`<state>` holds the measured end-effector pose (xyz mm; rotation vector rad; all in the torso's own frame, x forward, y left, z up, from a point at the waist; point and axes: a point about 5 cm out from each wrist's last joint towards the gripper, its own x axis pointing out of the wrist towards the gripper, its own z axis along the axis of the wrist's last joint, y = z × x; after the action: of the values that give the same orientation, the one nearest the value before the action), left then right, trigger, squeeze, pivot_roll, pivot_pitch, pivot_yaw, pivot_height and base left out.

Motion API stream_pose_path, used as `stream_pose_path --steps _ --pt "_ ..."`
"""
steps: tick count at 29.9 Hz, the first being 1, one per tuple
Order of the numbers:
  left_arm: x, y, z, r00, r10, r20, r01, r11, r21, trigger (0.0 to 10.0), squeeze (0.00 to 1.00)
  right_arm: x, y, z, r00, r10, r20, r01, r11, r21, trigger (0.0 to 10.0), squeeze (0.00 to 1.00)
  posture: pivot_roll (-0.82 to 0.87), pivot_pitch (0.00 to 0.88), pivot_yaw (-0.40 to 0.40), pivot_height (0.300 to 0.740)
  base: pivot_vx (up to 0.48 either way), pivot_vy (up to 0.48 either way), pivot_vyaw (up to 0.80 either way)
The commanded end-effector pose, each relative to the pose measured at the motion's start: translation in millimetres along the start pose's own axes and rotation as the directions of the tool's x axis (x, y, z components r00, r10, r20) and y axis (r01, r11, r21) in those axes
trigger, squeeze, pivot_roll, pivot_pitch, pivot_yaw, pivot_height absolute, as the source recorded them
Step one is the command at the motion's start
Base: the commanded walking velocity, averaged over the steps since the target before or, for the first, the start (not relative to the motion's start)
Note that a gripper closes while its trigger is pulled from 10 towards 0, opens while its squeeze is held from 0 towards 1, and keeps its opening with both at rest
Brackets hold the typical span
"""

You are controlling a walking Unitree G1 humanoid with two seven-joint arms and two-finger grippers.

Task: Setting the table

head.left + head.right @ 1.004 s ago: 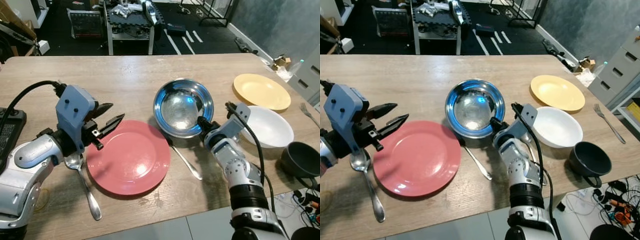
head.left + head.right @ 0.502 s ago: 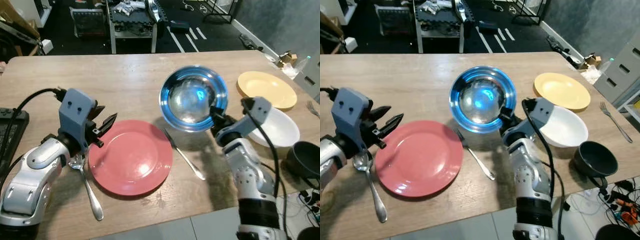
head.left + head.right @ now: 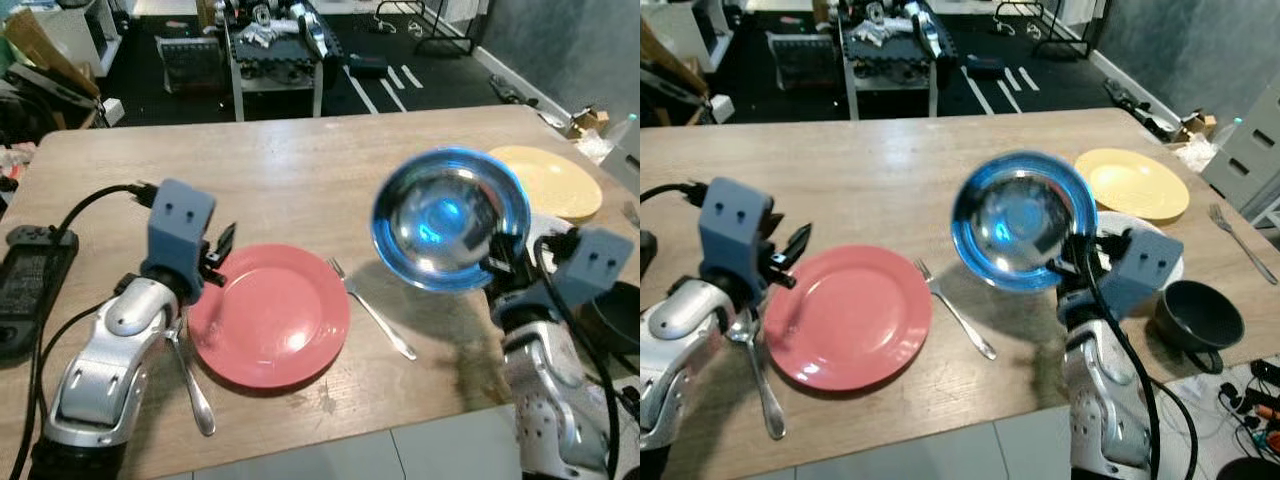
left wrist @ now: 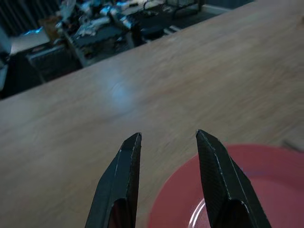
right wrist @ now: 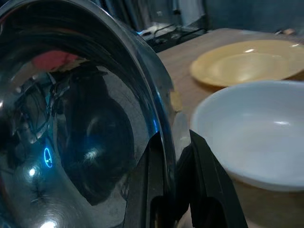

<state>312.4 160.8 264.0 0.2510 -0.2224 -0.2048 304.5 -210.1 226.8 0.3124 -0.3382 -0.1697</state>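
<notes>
A shiny steel bowl (image 3: 450, 218) hangs tilted above the table, its hollow facing me. My right gripper (image 5: 173, 192) is shut on its rim, one finger on each side. The red plate (image 3: 268, 312) lies flat near the table's front edge. A fork (image 3: 372, 311) rests just right of it and a spoon (image 3: 191, 377) just left. My left gripper (image 4: 168, 142) stands open over the plate's left rim, holding nothing.
A yellow plate (image 3: 548, 182), a white bowl (image 5: 251, 133) and a dark mug (image 3: 1197, 315) sit at the table's right end. Another fork (image 3: 1242, 243) lies by the right edge. A black controller (image 3: 28, 287) rests at far left. Beyond the table stands a cluttered cart (image 3: 275, 55).
My right gripper has lifted the steel bowl off the table and carried it right, tilting it. The fork it covered is now in full view. The left gripper has drawn back slightly.
</notes>
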Motion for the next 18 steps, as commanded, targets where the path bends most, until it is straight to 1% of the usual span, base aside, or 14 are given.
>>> stream_pose_path --steps 1,9,18 --pt "1.9 -2.5 -2.1 1.000 -0.010 -0.007 0.010 1.000 -0.002 10.0 0.00 -1.3 -8.9 8.0 0.999 -0.040 0.037 0.041 0.999 -0.023 10.0 0.00 0.09 0.139 0.068 0.740 0.000 0.000 -0.80" --pt "4.7 -7.0 3.0 1.000 -0.008 0.011 0.008 1.000 -0.011 10.0 0.00 0.5 -14.0 15.2 0.996 -0.060 0.060 0.063 0.997 -0.052 10.0 0.00 0.09 0.137 0.060 0.740 0.000 0.000 -0.80" --pt "4.0 -12.3 4.4 0.999 -0.030 0.025 0.029 0.999 0.017 10.0 0.00 -0.5 -12.3 22.6 0.994 -0.047 0.097 0.052 0.997 -0.048 10.0 0.00 0.08 0.137 0.059 0.740 0.000 0.000 -0.79"
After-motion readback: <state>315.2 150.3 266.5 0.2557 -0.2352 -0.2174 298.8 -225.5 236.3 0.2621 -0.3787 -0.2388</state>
